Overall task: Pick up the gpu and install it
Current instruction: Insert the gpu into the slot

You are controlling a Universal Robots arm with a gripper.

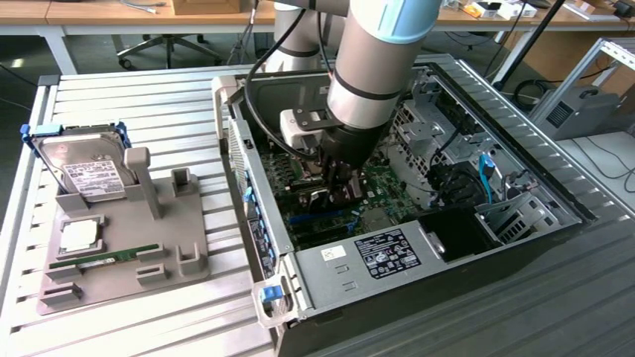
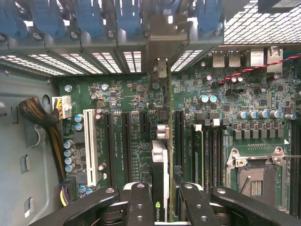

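The gripper (image 2: 164, 189) is closed partway, its two black fingers (image 2: 141, 205) pressed against the flat faces of the gpu (image 2: 160, 160), one on each side. It holds the card edge-on and upright, with a small green logo showing on the edge between the fingers. From there the gpu runs forward over the motherboard (image 2: 131, 101), in line with the long black slots on either side of it. Its far end meets the grey metal rear wall of the case (image 2: 84, 61), under a row of blue latches (image 2: 127, 16). Whether its lower edge is seated in a slot I cannot tell.

A white slot (image 2: 90, 146) lies a few slots away from the fingers on one side, and past it a braided cable bundle (image 2: 42, 117) curves along the case wall. On the other side of the gripper is the open CPU socket (image 2: 256, 176), and a red-and-black twisted wire (image 2: 263, 68) crosses the board beyond it.

In the exterior view the arm (image 1: 372, 67) reaches straight down into the open case, with the gripper low over the board. Well apart from it, toward the exterior view's left, a grey stand (image 1: 129, 245) on the slatted table (image 1: 149, 97) carries a hard drive (image 1: 88, 171) and a RAM stick (image 1: 104, 257).
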